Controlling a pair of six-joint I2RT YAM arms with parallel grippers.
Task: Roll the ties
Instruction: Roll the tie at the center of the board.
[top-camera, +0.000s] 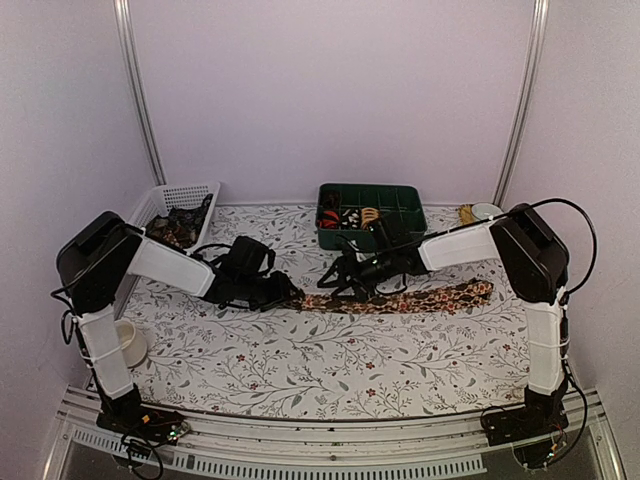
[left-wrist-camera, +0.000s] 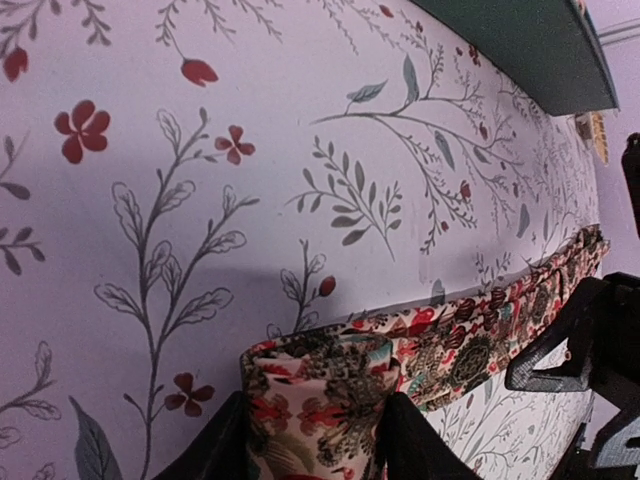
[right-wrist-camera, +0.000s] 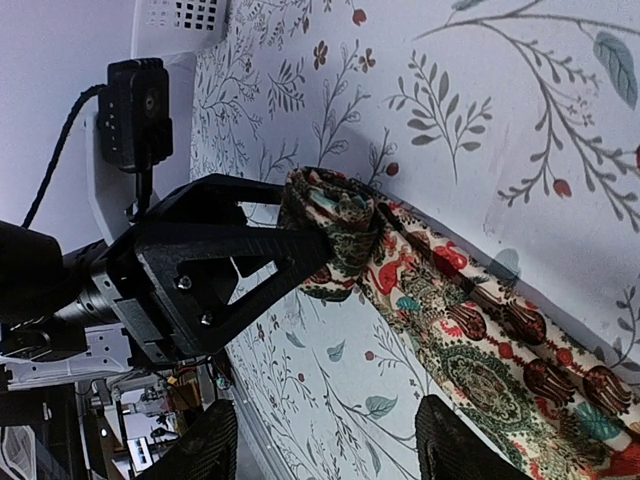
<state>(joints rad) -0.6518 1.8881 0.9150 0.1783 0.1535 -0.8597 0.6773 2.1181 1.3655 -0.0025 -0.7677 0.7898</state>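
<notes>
A dark brown tie with a reddish-cream floral print (top-camera: 420, 297) lies flat across the middle of the table, its wide end pointing right. Its left end is turned over into a small roll (left-wrist-camera: 320, 385). My left gripper (left-wrist-camera: 312, 445) is shut on this roll, one black finger on each side. In the top view the left gripper (top-camera: 288, 294) sits at the tie's left tip. My right gripper (right-wrist-camera: 330, 450) hovers open just beside it. Only tablecloth lies between its fingertips, and the tie (right-wrist-camera: 480, 340) runs past its right finger. From above, the right gripper (top-camera: 340, 283) stands over the strip, close to the roll.
A green compartment tray (top-camera: 408, 200) with small items stands at the back centre. A white mesh basket (top-camera: 165, 200) holding more ties is at the back left. A white bowl (top-camera: 130, 342) sits near the left arm's base. A small white dish (top-camera: 487, 211) stands at the back right.
</notes>
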